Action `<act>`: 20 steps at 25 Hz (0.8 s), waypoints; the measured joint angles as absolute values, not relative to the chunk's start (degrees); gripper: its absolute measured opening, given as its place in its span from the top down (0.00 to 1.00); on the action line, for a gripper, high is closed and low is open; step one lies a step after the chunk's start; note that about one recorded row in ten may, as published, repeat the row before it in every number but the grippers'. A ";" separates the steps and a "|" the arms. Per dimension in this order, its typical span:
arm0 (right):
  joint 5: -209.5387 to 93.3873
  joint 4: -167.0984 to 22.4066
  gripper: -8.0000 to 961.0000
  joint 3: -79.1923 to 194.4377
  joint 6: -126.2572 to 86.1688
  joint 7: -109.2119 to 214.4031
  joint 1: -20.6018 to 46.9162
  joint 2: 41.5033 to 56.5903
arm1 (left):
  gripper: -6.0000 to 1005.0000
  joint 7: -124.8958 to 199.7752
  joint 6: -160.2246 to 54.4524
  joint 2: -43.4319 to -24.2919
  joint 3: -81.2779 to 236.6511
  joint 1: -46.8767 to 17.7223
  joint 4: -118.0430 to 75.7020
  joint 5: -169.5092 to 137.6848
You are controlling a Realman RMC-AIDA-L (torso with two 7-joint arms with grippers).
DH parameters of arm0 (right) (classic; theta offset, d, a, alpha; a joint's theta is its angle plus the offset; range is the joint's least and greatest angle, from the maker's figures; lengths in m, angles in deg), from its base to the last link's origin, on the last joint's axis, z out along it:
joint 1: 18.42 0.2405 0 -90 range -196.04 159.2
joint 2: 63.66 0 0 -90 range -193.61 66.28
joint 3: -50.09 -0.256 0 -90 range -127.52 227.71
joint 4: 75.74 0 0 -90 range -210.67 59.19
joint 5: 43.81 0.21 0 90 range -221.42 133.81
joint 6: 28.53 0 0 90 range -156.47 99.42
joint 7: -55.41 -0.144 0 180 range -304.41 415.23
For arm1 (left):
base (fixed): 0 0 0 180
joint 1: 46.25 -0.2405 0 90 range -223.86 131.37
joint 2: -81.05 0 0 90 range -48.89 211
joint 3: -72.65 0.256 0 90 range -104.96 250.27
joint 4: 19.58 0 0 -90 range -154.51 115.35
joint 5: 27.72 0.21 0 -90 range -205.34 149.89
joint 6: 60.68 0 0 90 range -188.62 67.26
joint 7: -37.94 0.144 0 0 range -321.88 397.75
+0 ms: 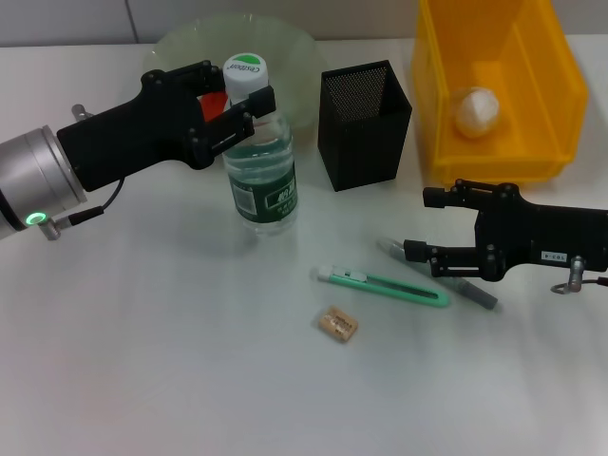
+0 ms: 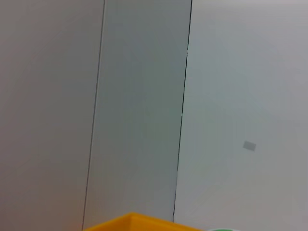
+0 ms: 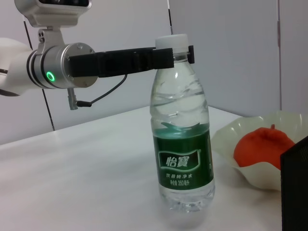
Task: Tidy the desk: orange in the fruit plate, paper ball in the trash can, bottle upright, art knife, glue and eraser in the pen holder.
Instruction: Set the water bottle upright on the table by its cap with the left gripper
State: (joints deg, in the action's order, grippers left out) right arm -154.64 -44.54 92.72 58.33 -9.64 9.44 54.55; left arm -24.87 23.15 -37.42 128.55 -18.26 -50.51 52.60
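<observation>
Gripping the clear plastic water bottle [image 1: 261, 157] at its neck with the left gripper [image 1: 237, 106], jaws pinching, bottle standing upright on the white tabletop [image 1: 142, 361]. Hovering over the thin grey glue stick [image 1: 472, 291] with the right gripper [image 1: 429, 226], jaws spread.

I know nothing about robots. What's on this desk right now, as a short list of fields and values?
bottle: upright on the desk, neck between the left gripper fingers
orange: in the fruit plate
paper ball: inside the trash can
pen holder: standing, nothing visible in it
art knife: lying flat on the desk
glue: flat on the desk, right gripper low around it, open
eraser: lying near the art knife
</observation>
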 joint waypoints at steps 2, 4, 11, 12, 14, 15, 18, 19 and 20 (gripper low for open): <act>-154.64 -44.54 0.15 92.72 58.33 -9.62 9.42 54.55 | 0.50 -24.86 23.23 -37.42 128.55 -18.28 -50.31 52.60; -154.64 -44.54 0.15 92.72 58.33 -9.55 9.37 54.55 | 0.50 -24.85 23.25 -37.42 128.55 -18.29 -50.27 52.60; -154.64 -44.54 0.15 92.72 58.29 -9.30 9.25 54.55 | 0.49 -24.82 23.51 -37.38 128.55 -18.30 -50.25 52.60; -154.64 -44.54 0.15 92.72 58.29 -9.28 9.25 54.55 | 0.49 -24.82 23.53 -37.38 128.55 -18.30 -50.25 52.60; -154.64 -44.54 0.15 92.72 58.30 -9.22 9.25 54.55 | 0.49 -24.82 23.60 -37.37 128.55 -18.30 -50.25 52.60; -154.64 -44.54 0.15 92.72 58.30 -9.21 9.26 54.55 | 0.49 -24.82 23.65 -37.36 128.54 -18.30 -50.25 52.60; -154.64 -44.54 0.15 92.72 58.33 -9.16 9.23 54.55 | 0.49 -24.67 23.79 -37.32 127.83 -18.60 -50.25 52.60; -154.64 -44.54 0.15 92.72 58.33 -9.16 9.23 54.55 | 0.49 -24.67 23.79 -37.32 127.83 -18.60 -50.25 52.60; -154.64 -44.54 0.15 92.72 58.35 -9.14 9.18 54.55 | 0.49 -24.42 23.80 -37.27 126.72 -19.05 -50.25 52.60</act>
State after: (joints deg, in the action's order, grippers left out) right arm -154.64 -44.54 92.72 58.35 -9.14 9.18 54.55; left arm -24.42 23.80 -37.27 126.72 -19.05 -50.25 52.60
